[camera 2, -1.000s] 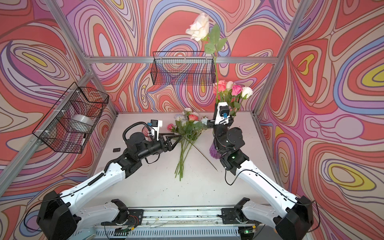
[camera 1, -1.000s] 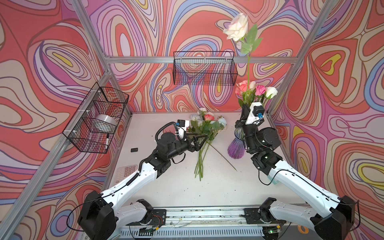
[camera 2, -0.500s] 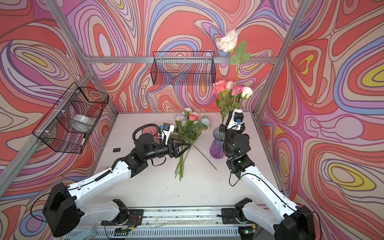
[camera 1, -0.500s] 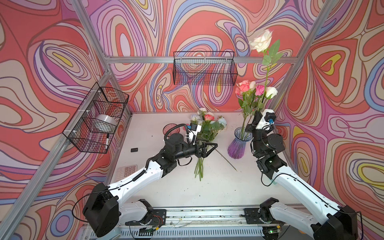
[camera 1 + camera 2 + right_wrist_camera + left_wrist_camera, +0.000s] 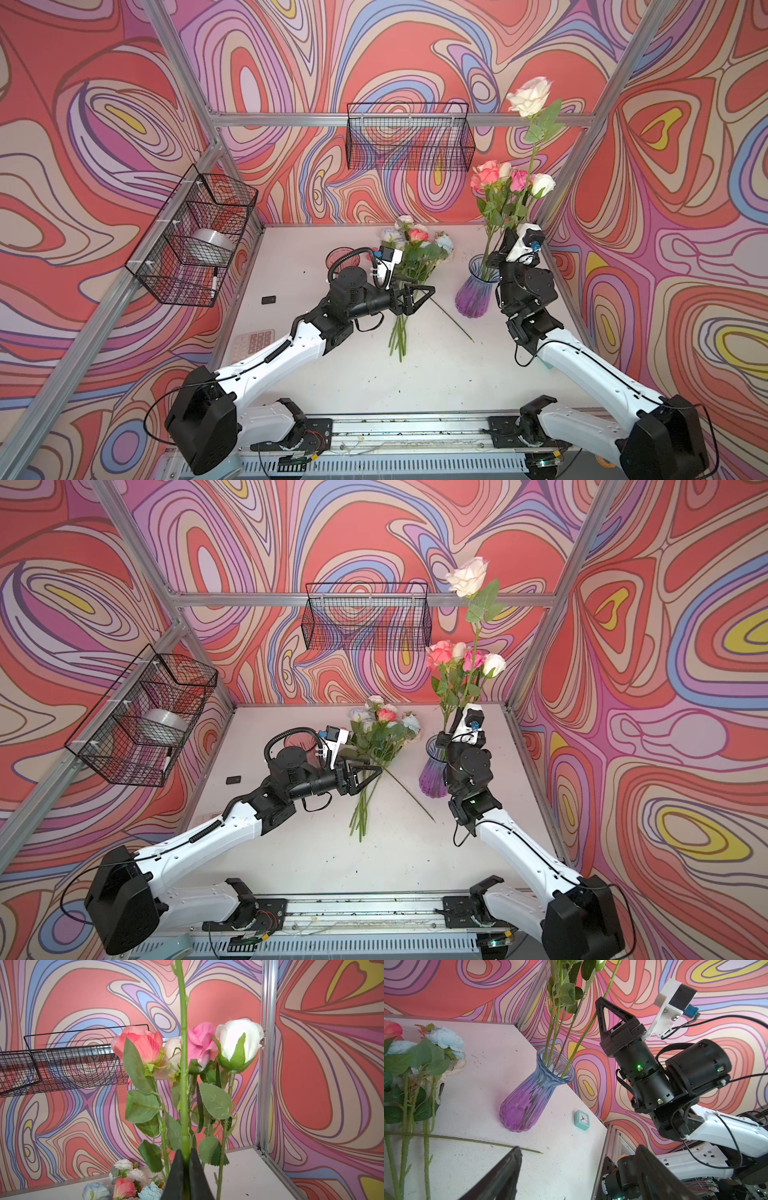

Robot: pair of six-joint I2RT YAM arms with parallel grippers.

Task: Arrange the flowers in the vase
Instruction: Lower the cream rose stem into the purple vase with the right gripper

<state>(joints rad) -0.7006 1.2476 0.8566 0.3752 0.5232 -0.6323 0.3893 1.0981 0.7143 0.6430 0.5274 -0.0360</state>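
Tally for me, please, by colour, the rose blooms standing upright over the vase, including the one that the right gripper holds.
Coral rose: 1
Pink rose: 1
White or cream: 3 (white rose, cream bud, tall rose in the right gripper)
Total: 5

Bright, even light, soft shadows; wide-angle bending at edges; sharp focus.

Robotics lab test cell. An aluminium frame [image 5: 282, 119] carries swirl-printed wall panels [image 5: 415, 50] around a white surface [image 5: 332, 374]. The left arm [image 5: 282, 357] and right arm [image 5: 582, 361] are bolted to a slotted rail [image 5: 415, 430]. A wire basket [image 5: 409, 137] hangs on the back wall.
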